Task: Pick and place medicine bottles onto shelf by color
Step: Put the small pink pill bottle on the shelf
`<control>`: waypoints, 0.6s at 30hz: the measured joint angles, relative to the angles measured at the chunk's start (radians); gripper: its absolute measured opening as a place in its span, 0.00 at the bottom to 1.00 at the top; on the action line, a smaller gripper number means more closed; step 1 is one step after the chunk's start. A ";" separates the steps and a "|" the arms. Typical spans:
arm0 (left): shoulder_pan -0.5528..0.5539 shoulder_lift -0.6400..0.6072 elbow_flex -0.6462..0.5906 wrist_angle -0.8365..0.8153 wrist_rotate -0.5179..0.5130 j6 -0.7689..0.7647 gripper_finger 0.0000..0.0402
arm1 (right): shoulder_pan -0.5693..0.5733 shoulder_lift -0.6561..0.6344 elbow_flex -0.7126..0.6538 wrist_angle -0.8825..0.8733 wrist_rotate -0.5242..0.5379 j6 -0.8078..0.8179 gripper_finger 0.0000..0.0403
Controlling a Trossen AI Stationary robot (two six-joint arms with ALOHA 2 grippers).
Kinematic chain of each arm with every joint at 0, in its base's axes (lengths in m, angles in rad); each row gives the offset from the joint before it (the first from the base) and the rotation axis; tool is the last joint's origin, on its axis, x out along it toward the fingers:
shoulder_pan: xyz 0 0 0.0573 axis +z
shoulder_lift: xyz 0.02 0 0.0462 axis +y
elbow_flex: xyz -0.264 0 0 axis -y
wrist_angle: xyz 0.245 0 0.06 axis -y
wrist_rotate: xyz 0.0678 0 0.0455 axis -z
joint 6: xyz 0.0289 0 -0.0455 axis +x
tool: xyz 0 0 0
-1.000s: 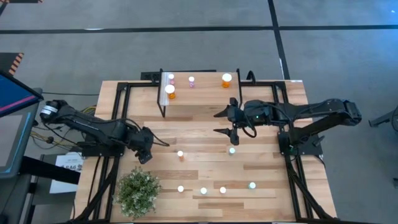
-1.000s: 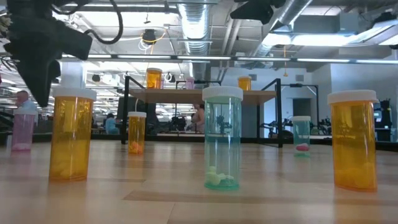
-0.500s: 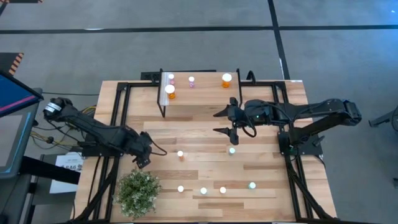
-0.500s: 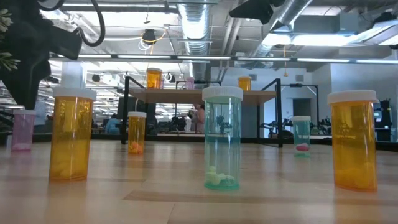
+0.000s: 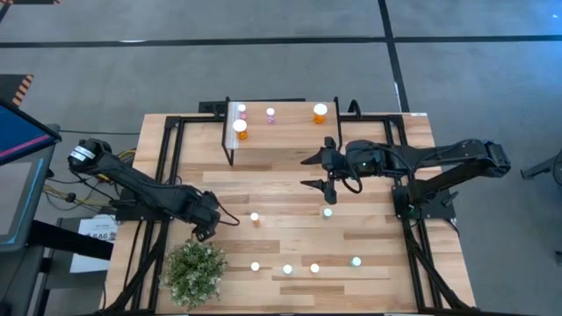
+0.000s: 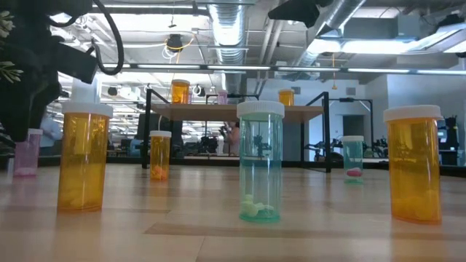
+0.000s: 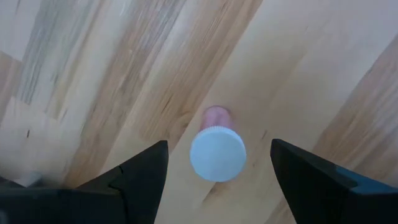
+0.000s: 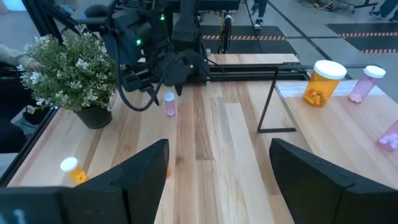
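My left gripper (image 5: 207, 230) points down near the table's left side, open, above a small pink bottle (image 7: 217, 152) with a white cap that stands upright on the table. Its fingers stand on either side of the cap, apart from it. The low view shows the same bottle (image 6: 28, 153) under the dark gripper (image 6: 33, 87). My right gripper (image 5: 316, 173) hangs open in front of the shelf (image 5: 281, 140), holding nothing. On the shelf stand two orange bottles (image 5: 240, 130) (image 5: 320, 112) and two pink ones (image 5: 270, 115). Orange (image 5: 255, 218) and teal (image 5: 327, 211) bottles stand mid-table.
A potted plant (image 5: 193, 270) stands at the near left, close to my left gripper. Several more bottles stand in a row near the front edge, among them an orange one (image 6: 84, 156), a teal one (image 6: 260, 164) and another orange one (image 6: 415, 164).
My left gripper has gone toward the table's near edge and down, over the pink bottle, staying open. The bottles have not moved.
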 joint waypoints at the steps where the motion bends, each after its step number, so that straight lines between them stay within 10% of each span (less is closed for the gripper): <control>1: 0.000 0.000 0.000 0.000 0.000 0.000 0.66 | 0.000 0.000 0.000 0.001 0.000 0.000 0.75; 18: 0.000 -0.012 0.000 0.006 0.033 0.042 0.34 | 0.000 0.000 0.000 0.028 0.000 0.024 0.75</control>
